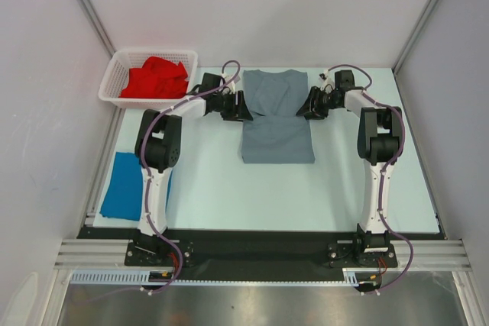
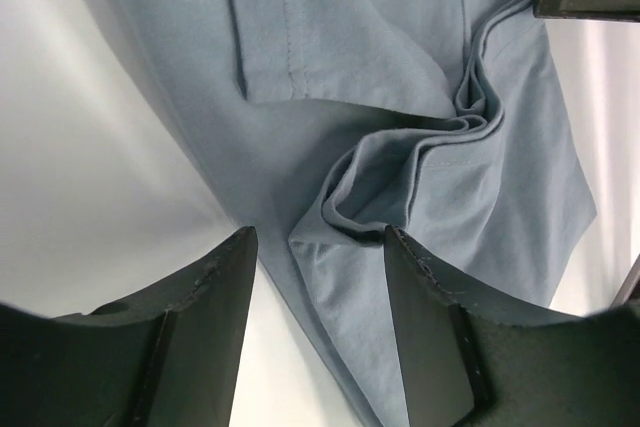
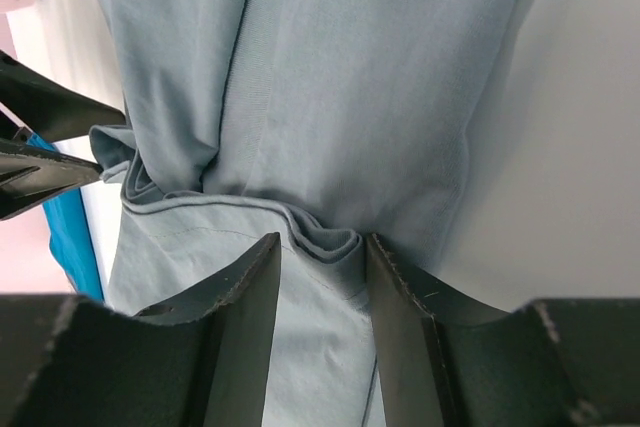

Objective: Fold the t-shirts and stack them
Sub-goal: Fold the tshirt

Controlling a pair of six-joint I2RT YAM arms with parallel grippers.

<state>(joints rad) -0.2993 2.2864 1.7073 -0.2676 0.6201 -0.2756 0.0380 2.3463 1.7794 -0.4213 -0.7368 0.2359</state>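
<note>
**Top view.** Nearest the camera, the arm bases (image 1: 157, 250) are sitting at the near edge of the worktop (image 1: 229, 196). The grey shirt (image 1: 276, 141) is lying mid-worktop, collar pointing away and its lower half lying doubled over the upper. The left end effector (image 1: 240, 109) and right end effector (image 1: 309, 106) are flanking it at the crease, one at each side edge. The blue shirt (image 1: 122, 185) is lying flat at the left edge. The red shirt (image 1: 157, 78) is lying crumpled in the basket (image 1: 109, 85).

**Left wrist view.** The left end effector is standing part open, its fingers (image 2: 215, 327) straddling a bunched fold (image 2: 350, 209) of the grey shirt's edge. The fold is lying against the right-hand finger and clear of the other, so nothing is being held.

**Right wrist view.** The right end effector is parted only narrowly, its fingers (image 3: 245, 327) enclosing a rolled fold (image 3: 325, 243) that is nearly filling the gap. Whether the pads are pressing the cloth cannot be told.

**Risks.** Each fold is lying only at the fingertips, so a closing grip is likely to be catching just the top layer, letting the lower layers drop and undoing the crease. The two openings are differing, so one side is likely to be lifting before the other, skewing the shirt. The ripples at both edges are likely to be setting into the finished fold.
</note>
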